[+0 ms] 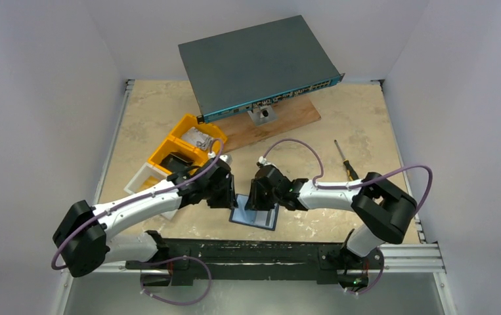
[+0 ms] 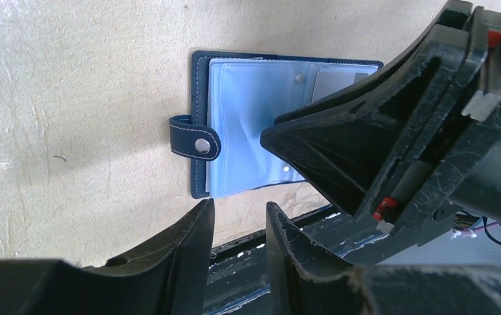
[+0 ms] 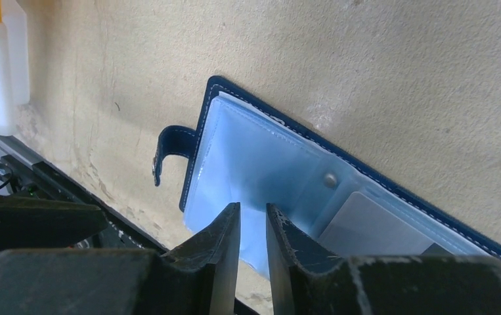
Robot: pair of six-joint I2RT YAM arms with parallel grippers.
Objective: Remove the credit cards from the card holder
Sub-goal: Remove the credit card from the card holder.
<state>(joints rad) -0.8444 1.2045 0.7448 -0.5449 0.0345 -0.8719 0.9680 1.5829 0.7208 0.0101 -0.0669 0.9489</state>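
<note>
left gripper [image 2: 238, 207] is open, clear gap between the fingers, nothing in it. in the top view it hangs just off the left edge of the card holder [image 1: 255, 216], not touching it.

right gripper [image 3: 253, 209]: jaws nearly together, only a slim gap. the tips sit right at the clear sleeve [image 3: 261, 164] on the holder's left half. i cannot tell whether they pinch the sleeve or just rest on it. from my left wrist camera its tip meets the sleeve about mid page.

the card holder lies opened flat on the table [image 1: 339, 184], near the front edge, between my two grippers. navy cover down, pale sleeves up. its tab [image 2: 192, 138] with the stud [image 2: 202, 145] sticks out past the cover's edge, unfastened.

one pale grey credit card [image 3: 372, 226] shows inside a sleeve on the half past the centre snap [image 3: 329, 179], partly hidden by my right finger. no other card i can make out.

yellow bins [image 1: 182, 147] sit to the left, behind my left arm. a screwdriver [image 1: 346, 161] lies to the right, well apart from the holder.
</note>
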